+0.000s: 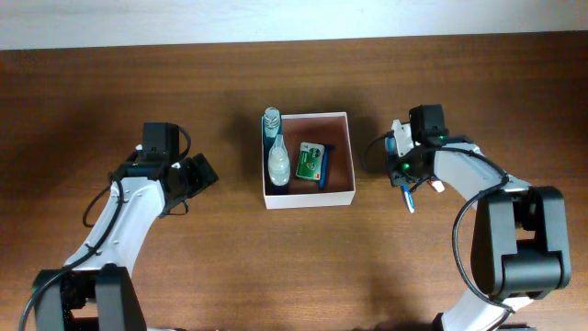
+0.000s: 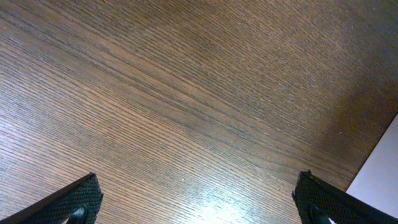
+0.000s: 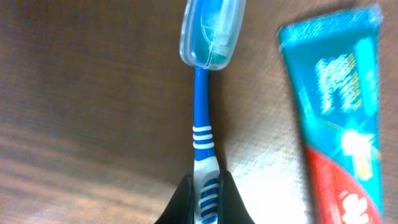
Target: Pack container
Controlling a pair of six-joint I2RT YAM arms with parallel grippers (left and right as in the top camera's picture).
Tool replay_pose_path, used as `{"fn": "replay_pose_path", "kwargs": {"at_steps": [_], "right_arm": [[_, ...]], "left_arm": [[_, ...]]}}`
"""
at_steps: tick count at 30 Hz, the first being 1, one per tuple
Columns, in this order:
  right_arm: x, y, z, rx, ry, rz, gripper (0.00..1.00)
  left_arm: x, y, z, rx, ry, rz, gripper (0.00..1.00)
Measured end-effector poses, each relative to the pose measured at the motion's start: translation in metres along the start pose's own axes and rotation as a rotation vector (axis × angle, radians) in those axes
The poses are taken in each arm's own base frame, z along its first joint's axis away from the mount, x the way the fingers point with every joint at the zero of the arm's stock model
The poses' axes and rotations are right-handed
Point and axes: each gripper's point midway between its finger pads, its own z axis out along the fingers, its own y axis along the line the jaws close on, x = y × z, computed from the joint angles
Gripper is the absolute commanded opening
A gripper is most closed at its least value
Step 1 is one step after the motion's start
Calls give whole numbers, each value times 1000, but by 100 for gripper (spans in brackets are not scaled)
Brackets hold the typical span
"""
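Tabletop (image 1: 276,267) of woodgrain, white strip (image 1: 276,18) behind; right gripper (image 3: 205,179) clenched on toothbrush (image 3: 200,106), left gripper (image 2: 198,186) splayed.

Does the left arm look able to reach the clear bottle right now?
Probably yes: the left gripper is open and empty, nothing stands between it and the container, and the bottle lies along that side.
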Motion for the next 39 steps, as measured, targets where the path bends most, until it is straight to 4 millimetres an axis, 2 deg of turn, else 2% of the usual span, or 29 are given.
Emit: {"fn": "replay_pose_path", "kwargs": {"at_steps": [5,6,9,16,19,21,24,30,35,38,39], "right_arm": [[19,17,-12,-86,118,49,4],[19,20,-17,-105,130,55,4],[2,29,-43,-156,116,86,4],[-51,41,-158,-195,-127,118,4],[-58,53,-202,-216,-241,102,4],[-59,67,-220,-236,-288,74,4],[-65,90,-227,-268,-324,27,4],[-81,148,-218,-318,-363,-116,4],[-87,179,-192,-318,-339,-184,4],[-88,187,-174,-313,-308,-198,4],[-87,189,-162,-308,-283,-199,4]], "left_arm": [[0,0,0,0,1,0,100],[0,0,0,0,-1,0,100],[0,0,0,0,0,0,100],[0,0,0,0,0,0,100],[0,0,0,0,0,0,99],[0,0,0,0,0,0,100],[0,0,0,0,0,0,100],[0,0,0,0,0,0,100],[0,0,0,0,0,0,100],[0,0,0,0,0,0,100],[0,0,0,0,0,0,100]]}}
